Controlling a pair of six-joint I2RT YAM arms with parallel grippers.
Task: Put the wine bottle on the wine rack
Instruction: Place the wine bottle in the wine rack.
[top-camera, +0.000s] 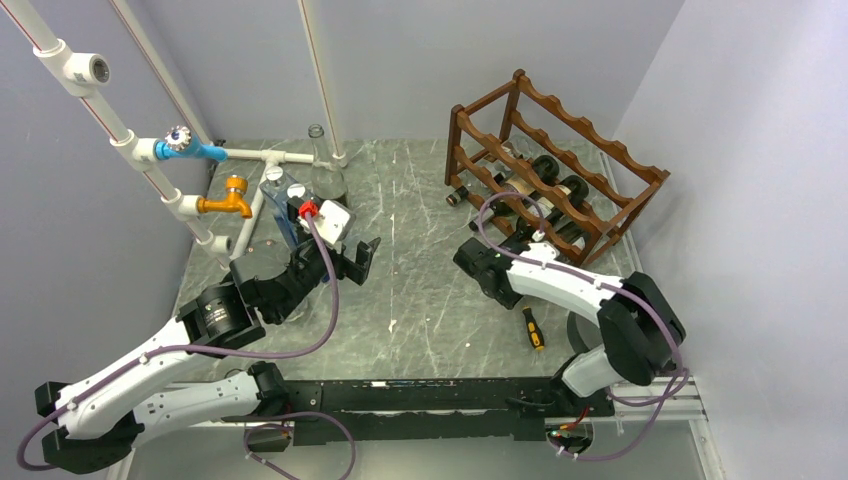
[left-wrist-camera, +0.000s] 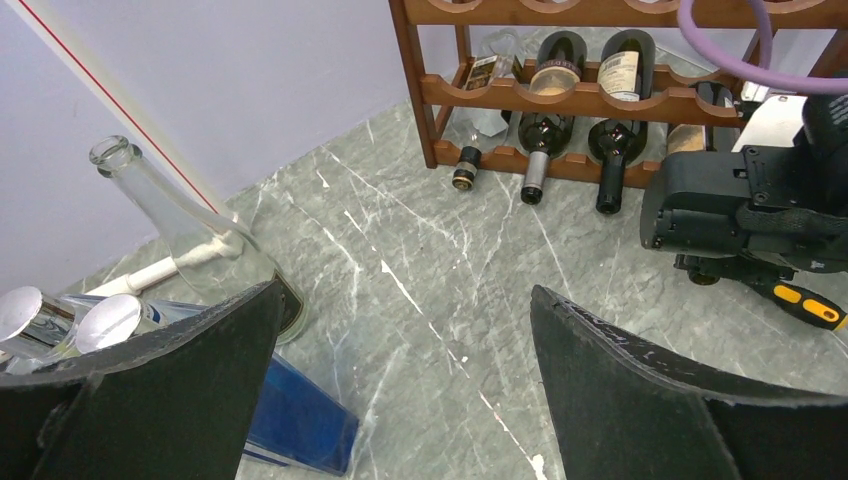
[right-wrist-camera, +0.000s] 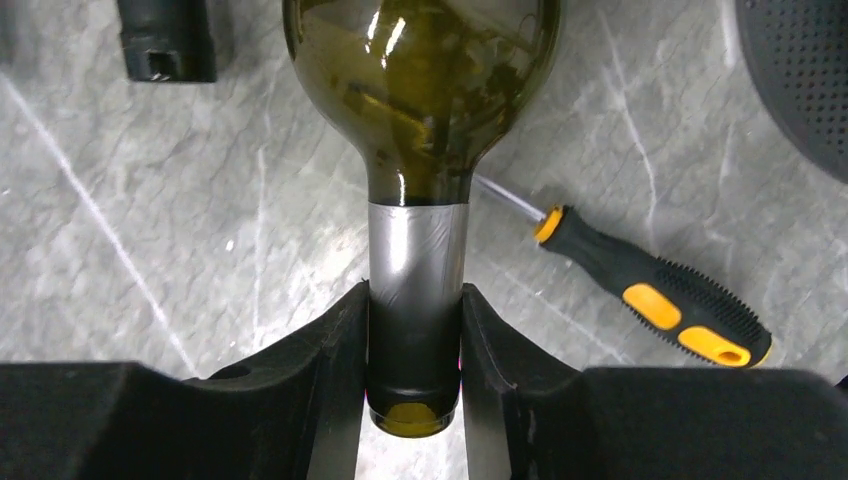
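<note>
My right gripper (right-wrist-camera: 415, 305) is shut on the silver-foiled neck of a dark green wine bottle (right-wrist-camera: 420, 90); the bottle's body points away from the wrist, over the grey marble table. In the top view the right gripper (top-camera: 482, 262) is in front of the dark reddish-brown wine rack (top-camera: 560, 160) and hides the bottle. The rack (left-wrist-camera: 560, 95) holds several bottles on its lower tiers. My left gripper (top-camera: 350, 258) is open and empty, its jaws wide apart above bare table (left-wrist-camera: 405, 330), left of centre.
A yellow-and-black screwdriver (top-camera: 533, 328) lies beside the right arm, also in the right wrist view (right-wrist-camera: 650, 290). A clear glass bottle (left-wrist-camera: 185, 240) and two square, capped bottles with blue inside (left-wrist-camera: 295, 420) stand by the left gripper. White pipes with valves (top-camera: 190, 150) stand at the back left.
</note>
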